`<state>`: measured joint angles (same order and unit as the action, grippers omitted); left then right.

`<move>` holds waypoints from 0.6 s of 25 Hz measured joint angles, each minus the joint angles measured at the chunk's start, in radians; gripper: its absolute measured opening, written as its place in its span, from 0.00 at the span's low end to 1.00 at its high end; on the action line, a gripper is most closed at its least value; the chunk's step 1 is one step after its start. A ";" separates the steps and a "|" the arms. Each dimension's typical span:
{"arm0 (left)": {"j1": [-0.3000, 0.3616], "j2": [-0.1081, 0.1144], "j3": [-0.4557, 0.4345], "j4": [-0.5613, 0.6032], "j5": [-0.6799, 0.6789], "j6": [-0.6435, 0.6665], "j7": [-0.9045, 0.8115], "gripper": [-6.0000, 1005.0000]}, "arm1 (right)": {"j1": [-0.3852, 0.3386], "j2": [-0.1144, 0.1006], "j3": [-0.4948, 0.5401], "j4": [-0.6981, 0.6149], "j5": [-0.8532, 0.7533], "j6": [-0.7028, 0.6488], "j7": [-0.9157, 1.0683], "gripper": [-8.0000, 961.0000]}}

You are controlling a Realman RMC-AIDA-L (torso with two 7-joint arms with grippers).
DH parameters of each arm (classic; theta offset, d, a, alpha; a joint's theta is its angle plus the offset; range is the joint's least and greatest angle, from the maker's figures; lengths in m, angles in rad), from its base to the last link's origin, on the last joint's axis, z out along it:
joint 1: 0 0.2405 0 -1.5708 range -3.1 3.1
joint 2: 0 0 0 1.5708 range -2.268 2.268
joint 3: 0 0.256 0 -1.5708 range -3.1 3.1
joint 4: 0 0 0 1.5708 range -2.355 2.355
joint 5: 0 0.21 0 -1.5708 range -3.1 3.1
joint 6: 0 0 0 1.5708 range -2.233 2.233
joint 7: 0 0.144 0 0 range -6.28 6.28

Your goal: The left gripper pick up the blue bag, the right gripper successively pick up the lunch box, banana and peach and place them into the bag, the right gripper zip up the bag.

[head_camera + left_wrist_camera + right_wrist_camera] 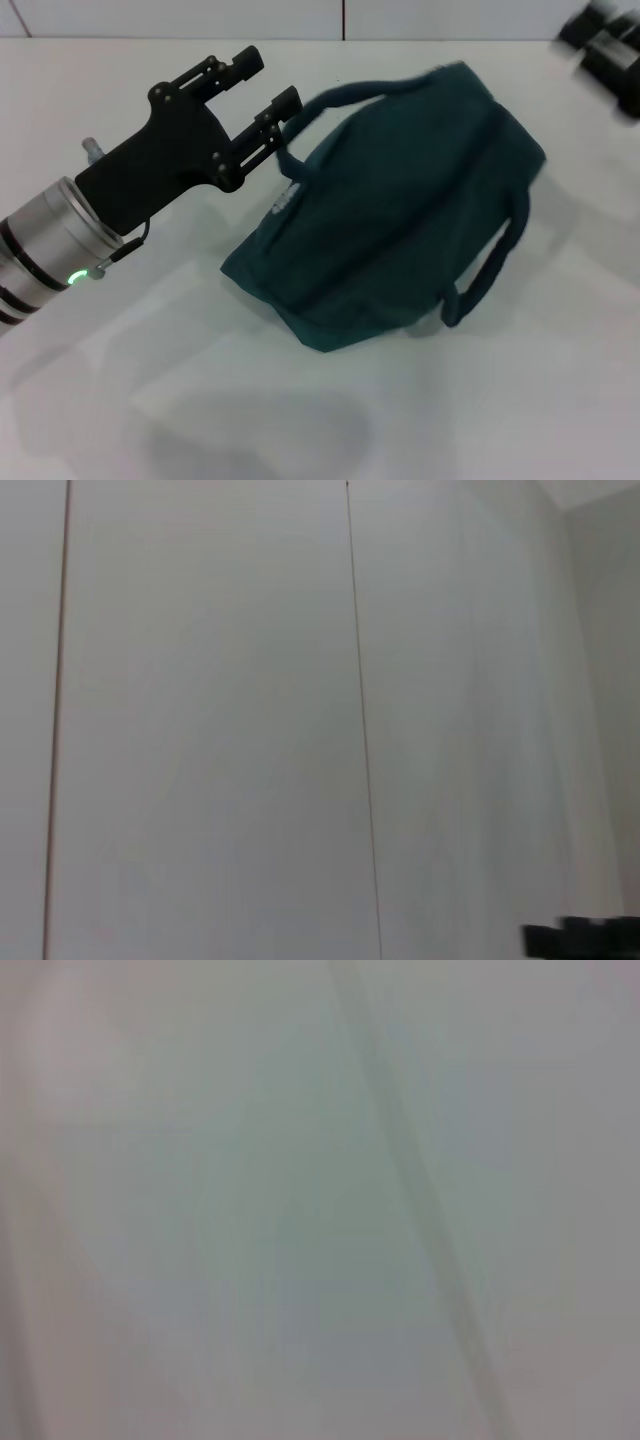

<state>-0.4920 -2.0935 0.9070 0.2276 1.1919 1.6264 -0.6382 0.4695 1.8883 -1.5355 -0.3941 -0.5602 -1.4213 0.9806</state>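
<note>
Closed blue bag (400,200) on the white bench (150,400), left hand (262,95) at its handle.

The left hand's fingers stand apart, gripping nothing; one finger touches or overlaps the bag's far handle loop. The right hand (605,45), blurred and cut off at the far corner, is unreadable. Both wrist views show only pale blank surfaces, but for a dark object in the left one's bottom right corner.

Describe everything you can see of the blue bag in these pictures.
The blue bag is dark teal fabric, soft and slumped, lying on its side on the white table. It looks closed; a seam or zip line runs along it. Two padded loop handles show, one at its far edge, one hanging at its near right. The left gripper has open fingers at the far handle; contact is unclear.
</note>
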 joint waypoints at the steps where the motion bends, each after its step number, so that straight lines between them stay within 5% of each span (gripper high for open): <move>1: 0.001 0.000 0.001 0.000 0.000 0.000 -0.001 0.55 | 0.009 -0.007 -0.002 -0.022 -0.071 -0.025 0.026 0.42; 6: 0.008 0.011 0.009 0.024 0.012 0.023 -0.063 0.55 | 0.057 -0.022 0.011 -0.049 -0.351 -0.157 0.092 0.42; 15: 0.069 0.036 0.020 0.139 0.143 0.107 -0.173 0.55 | 0.044 -0.033 0.106 -0.057 -0.419 -0.278 0.086 0.42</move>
<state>-0.4227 -2.0573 0.9271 0.3667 1.3344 1.7337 -0.8115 0.5137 1.8549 -1.4296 -0.4508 -0.9793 -1.6989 1.0669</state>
